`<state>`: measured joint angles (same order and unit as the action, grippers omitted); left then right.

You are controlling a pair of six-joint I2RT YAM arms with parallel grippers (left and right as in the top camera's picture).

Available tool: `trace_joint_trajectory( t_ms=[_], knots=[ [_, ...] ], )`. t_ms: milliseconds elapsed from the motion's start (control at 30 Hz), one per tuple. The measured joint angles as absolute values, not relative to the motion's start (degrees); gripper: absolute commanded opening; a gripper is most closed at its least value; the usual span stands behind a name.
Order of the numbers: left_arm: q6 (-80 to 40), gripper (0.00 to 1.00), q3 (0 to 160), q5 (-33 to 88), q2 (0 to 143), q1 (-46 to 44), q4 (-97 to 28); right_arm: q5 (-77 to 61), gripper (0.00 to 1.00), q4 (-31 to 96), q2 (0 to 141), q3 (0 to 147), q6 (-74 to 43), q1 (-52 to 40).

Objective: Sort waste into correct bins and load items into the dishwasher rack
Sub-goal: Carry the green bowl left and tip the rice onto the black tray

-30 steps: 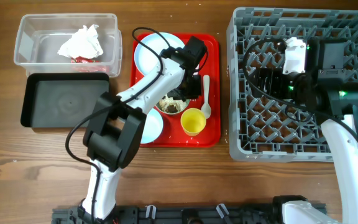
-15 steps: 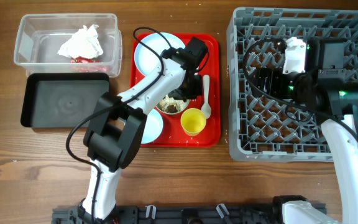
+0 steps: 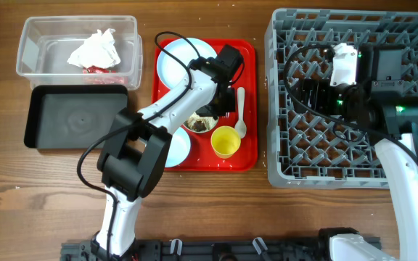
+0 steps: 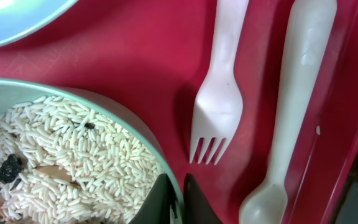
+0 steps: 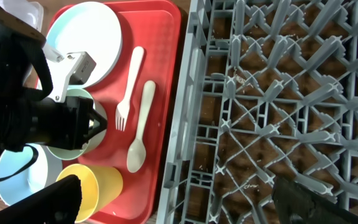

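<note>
Napkin (image 3: 93, 49) and wrapper (image 3: 100, 70) lay in the clear tub (image 3: 27, 43); the black tray (image 3: 75, 116) held nothing. Your left gripper (image 4: 178, 198) pinched the green bowl (image 4: 143, 129) at its right rim, jaws nearly shut, rice (image 4: 73, 155) and scraps lying left of them. Fork (image 4: 219, 106) and spoon (image 4: 297, 93) lay lengthwise just right on the red tray (image 3: 247, 145). Your right gripper (image 5: 188, 199) hung wide open, empty, over the rack (image 3: 296, 167).

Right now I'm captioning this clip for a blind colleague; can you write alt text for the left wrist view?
The left gripper pinches the rim of a pale green bowl holding white rice with dark bits. Right of it on the red tray lie a white fork and spoon side by side; a light blue plate's edge shows top left.
</note>
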<state>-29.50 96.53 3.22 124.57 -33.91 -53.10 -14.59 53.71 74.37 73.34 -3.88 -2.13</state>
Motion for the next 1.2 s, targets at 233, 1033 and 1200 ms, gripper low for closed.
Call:
trace_joint_trajectory(
  t_ms=[233,1033,1200],
  knots=[
    [-29.43,0.04,98.74,2.83,124.18,-33.74,-57.06,-14.57,1.00,53.67,74.37,73.34,-3.88,-2.13],
    [-24.93,0.04,101.34,10.61,103.50,-14.61,-73.25,-14.04,1.00,53.08,74.37,73.34,-3.86,-2.13],
    [-20.82,0.04,101.56,12.12,102.17,-7.38,-77.38,-13.91,1.00,53.08,74.37,73.34,-3.86,-2.13]
  ],
)
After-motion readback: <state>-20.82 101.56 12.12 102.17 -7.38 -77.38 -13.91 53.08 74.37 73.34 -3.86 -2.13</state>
